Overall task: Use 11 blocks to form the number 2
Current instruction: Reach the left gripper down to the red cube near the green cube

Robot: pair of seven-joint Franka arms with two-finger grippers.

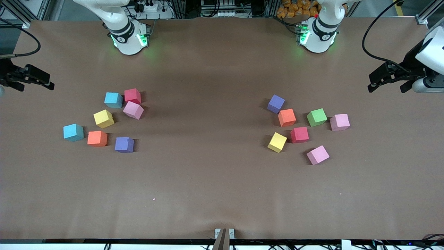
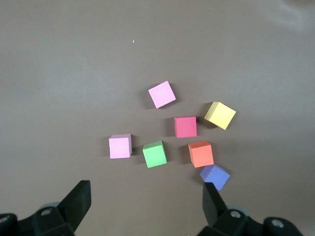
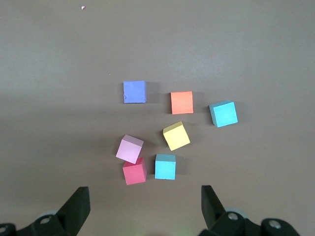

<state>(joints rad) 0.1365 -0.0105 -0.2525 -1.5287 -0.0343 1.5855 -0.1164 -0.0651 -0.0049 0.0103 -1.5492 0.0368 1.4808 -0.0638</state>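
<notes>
Fourteen small matte foam cubes lay on the brown bench [image 1: 222, 180] in two loose clusters of seven, with a wide bare stretch of bench between them where no part of the number 2 had yet been laid.

Nearest the front camera in the cluster toward the left arm's end was a pink block [image 1: 317, 155]. Farther from the camera came a yellow block [image 1: 277, 142] and a red block [image 1: 299, 134], then an orange block [image 1: 287, 117], a green block [image 1: 316, 117] and a second pink block [image 1: 339, 122], and farthest a purple block [image 1: 276, 103].

In the cluster toward the right arm's end, a purple cube [image 1: 124, 144] lay nearest, then an orange cube [image 1: 97, 138] and a light blue cube [image 1: 73, 132], then a yellow cube [image 1: 103, 118] and a pink cube [image 1: 133, 110], and farthest a second light blue cube [image 1: 113, 100] beside a red cube [image 1: 132, 96].

Each cube was equal-sided, so no long axis governed a grasp; most sat turned at odd angles.

The left end effector [image 1: 388, 81] hung high over the bench at its own end, fingers spread wide and empty, its cluster lying inward from it. The right end effector [image 1: 36, 80] mirrored this at its end, also wide and empty. Each arm was nearer its own cluster.
</notes>
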